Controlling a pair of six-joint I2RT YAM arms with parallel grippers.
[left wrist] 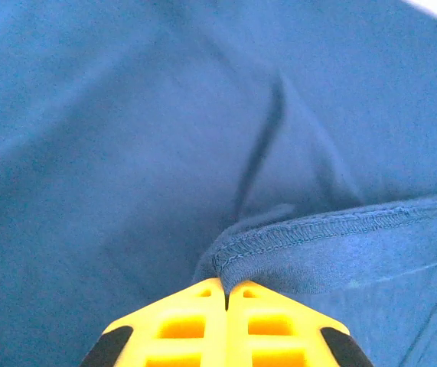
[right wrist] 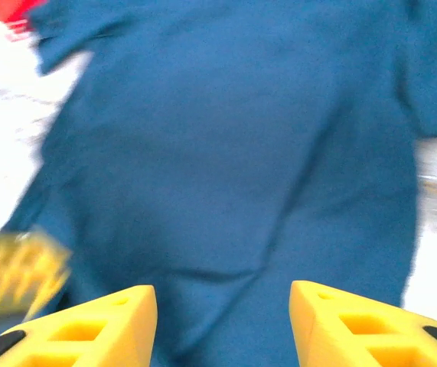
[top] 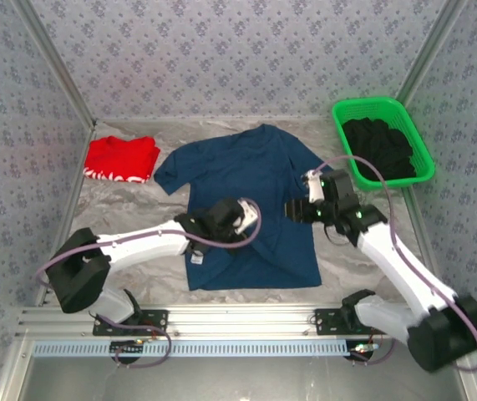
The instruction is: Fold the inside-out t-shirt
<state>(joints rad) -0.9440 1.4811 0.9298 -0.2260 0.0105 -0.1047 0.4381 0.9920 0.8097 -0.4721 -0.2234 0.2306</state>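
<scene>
Navy t-shirt (top: 246,175) nearly flat, 0 folds complete; left gripper (left wrist: 226,292) clamped on its hem (left wrist: 340,225), right gripper (right wrist: 223,298) open above it.

T-shirt (top: 255,167) centre; folded garment (top: 121,159) left; basket (top: 370,104) (clothing (top: 380,146) inside) right.

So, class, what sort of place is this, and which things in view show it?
Probably a robot test booth for laundry folding, not a home: patterned walls box in a small table, a navy t-shirt lies spread out, and a green basket holds black clothing.
</scene>
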